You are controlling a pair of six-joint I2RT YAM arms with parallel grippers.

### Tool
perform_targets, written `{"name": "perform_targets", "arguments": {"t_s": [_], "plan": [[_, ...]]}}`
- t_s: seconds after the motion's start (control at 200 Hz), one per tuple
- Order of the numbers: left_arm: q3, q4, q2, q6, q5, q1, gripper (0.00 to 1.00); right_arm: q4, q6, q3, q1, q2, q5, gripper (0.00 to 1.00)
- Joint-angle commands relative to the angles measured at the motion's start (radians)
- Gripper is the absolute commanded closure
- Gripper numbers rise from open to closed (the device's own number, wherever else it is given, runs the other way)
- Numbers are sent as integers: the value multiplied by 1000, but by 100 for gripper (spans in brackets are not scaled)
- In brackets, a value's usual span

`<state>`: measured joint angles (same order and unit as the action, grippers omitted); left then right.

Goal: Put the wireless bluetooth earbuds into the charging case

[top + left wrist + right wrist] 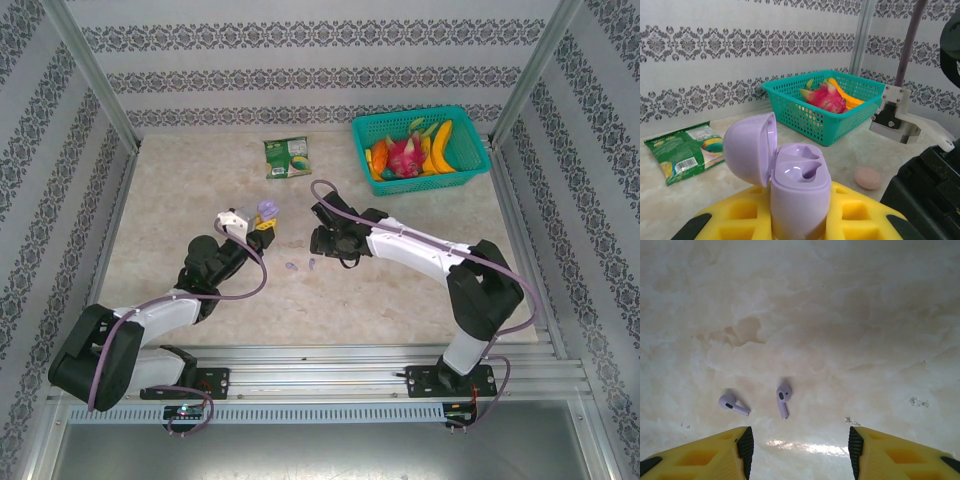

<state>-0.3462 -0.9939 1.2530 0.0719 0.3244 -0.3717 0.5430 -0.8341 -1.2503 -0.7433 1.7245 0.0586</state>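
Right wrist showed my right gripper (800, 452), jaws half apart and empty, above two lavender earbuds (783, 399) lying on the table (840, 315). Left wrist showed the left gripper (800, 227) clamped on the open charging case (800, 190), with a pink disc (868, 178) beyond.

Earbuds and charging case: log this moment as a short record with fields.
charging case: lavender, lid open, both sockets empty
held by: left gripper, shut on the case
earbuds: two, lavender, lying apart on the table
right gripper: open, holding nothing, above the table with the earbuds just ahead of its fingers
task state: neither earbud in the case yet
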Motion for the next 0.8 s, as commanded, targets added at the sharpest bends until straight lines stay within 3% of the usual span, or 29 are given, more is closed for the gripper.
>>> {"name": "perform_targets", "arguments": {"t_s": [0.0, 0.495, 0.794], "plan": [[24, -111, 15, 23, -4, 5, 100, 64, 33, -43, -10, 35, 57, 45], [-9, -57, 6, 2, 103, 4, 100, 63, 51, -70, -18, 85, 48, 46], [-33, -40, -26, 23, 77, 5, 100, 76, 28, -98, -32, 152, 46, 51]]}}
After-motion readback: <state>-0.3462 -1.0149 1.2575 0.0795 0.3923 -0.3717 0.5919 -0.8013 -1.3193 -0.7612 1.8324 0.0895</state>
